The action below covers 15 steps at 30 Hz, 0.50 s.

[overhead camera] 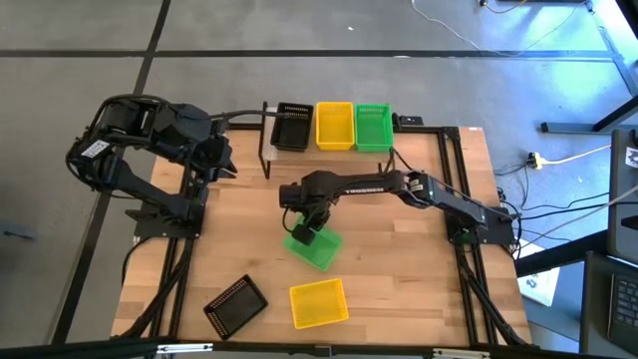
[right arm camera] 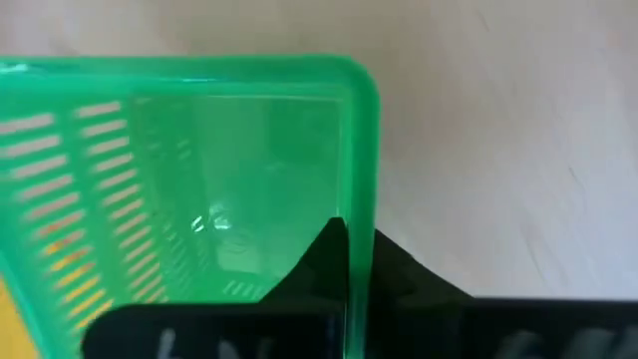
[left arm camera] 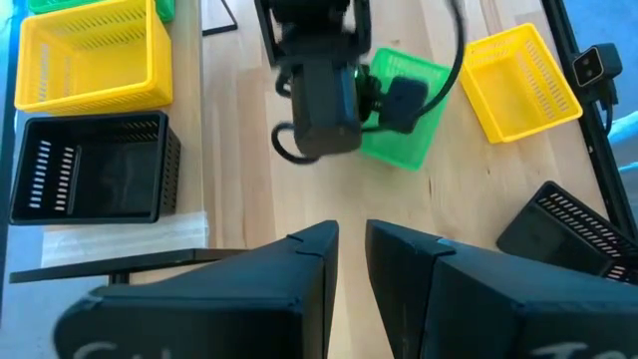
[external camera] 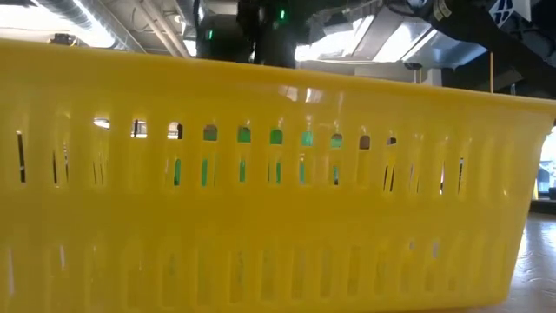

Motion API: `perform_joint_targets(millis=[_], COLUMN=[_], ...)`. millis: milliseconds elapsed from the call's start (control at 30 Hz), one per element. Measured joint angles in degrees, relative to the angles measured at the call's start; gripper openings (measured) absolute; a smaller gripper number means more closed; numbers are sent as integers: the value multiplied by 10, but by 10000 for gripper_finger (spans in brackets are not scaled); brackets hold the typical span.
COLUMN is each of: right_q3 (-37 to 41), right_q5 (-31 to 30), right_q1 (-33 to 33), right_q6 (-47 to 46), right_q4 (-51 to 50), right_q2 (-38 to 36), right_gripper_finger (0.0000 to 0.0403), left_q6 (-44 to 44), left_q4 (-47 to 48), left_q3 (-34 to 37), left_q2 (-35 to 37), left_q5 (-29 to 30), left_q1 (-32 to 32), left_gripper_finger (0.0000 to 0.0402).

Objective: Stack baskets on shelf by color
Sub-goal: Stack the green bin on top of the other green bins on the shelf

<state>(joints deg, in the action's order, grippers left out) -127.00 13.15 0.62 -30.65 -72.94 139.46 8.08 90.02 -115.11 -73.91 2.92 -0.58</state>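
On the shelf [left arm camera: 120, 231] at the table's far edge stand a black basket [overhead camera: 292, 128], a yellow basket [overhead camera: 334, 126] and a green basket [overhead camera: 373, 127], side by side. A second green basket [overhead camera: 319, 247] lies mid-table, and my right gripper [right arm camera: 359, 239] is shut on its rim, coming down from above. Near the front edge lie a yellow basket [overhead camera: 319, 302] and a black basket [overhead camera: 236, 304]. My left gripper [left arm camera: 351, 237] waits high at the table's left, fingers close together with nothing between them. My right gripper pinches the green basket's wall at the rim [right arm camera: 360, 199], a little way from a corner. One finger [right arm camera: 317, 257] is inside the basket and the other [right arm camera: 414, 277] outside. The fingers point steeply down and lie across the rim. The basket sits open side up on the tabletop.
The front yellow basket [external camera: 261, 174] fills the low view, with green showing through its slots. Bare wood [overhead camera: 409, 259] lies to the right of the held basket. The right arm [overhead camera: 399, 186] stretches across the table's middle from the right.
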Motion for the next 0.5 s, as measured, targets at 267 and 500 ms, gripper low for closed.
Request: perform_joint_targets(millis=[267, 500], right_q3=[-55, -53], right_q5=[-43, -162], right_q1=[-14, -31], right_q6=[-14, -83], right_q4=[-86, -125], right_q2=[-68, -170], right_gripper_finger=[1, 1], left_q6=[-3, -46], left_q4=[0, 0], left_q3=[0, 0], left_q2=[0, 0], left_q5=[0, 41], left_q1=[0, 0], left_gripper_finger=[47, 47])
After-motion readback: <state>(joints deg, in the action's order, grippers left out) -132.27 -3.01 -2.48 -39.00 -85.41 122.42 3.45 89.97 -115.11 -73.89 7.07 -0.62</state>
